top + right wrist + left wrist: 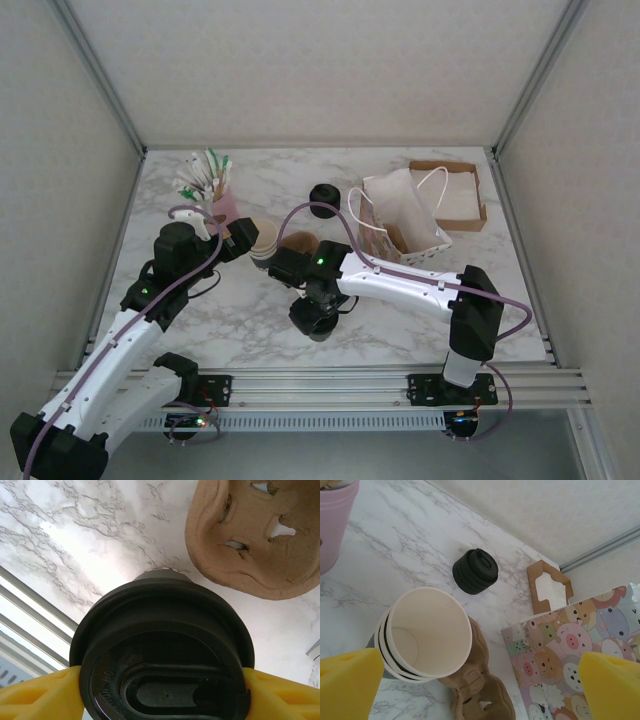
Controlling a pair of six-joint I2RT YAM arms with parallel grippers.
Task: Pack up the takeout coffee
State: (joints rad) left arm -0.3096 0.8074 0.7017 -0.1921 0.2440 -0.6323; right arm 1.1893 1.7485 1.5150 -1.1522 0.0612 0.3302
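Note:
The takeout coffee (pixel 316 322) is a dark cup with a round black lid (pixel 162 650), standing on the marble table near the front middle. My right gripper (pixel 314 312) is over it, and in the right wrist view its yellow fingers (pixel 35 695) are at both sides of the lid: right gripper (pixel 162 692) not yet shut on the cup. My left gripper (pixel 243 241) hangs open by the stack of lidless cups (pixel 264 241). In the left wrist view that stack (pixel 427 635) lies next to the left finger (pixel 347 685), and nothing is gripped by the left gripper (pixel 480 690).
A brown pulp cup carrier (pixel 300 243) (pixel 480 685) (pixel 260 535) lies beside the cup stack. A pile of black lids (pixel 323 194) (pixel 475 571) stands behind it. A paper bag with cartoon animals (pixel 405 215) (pixel 570 650), a cardboard box (pixel 455 190) and a pink holder (pixel 222 205) line the back.

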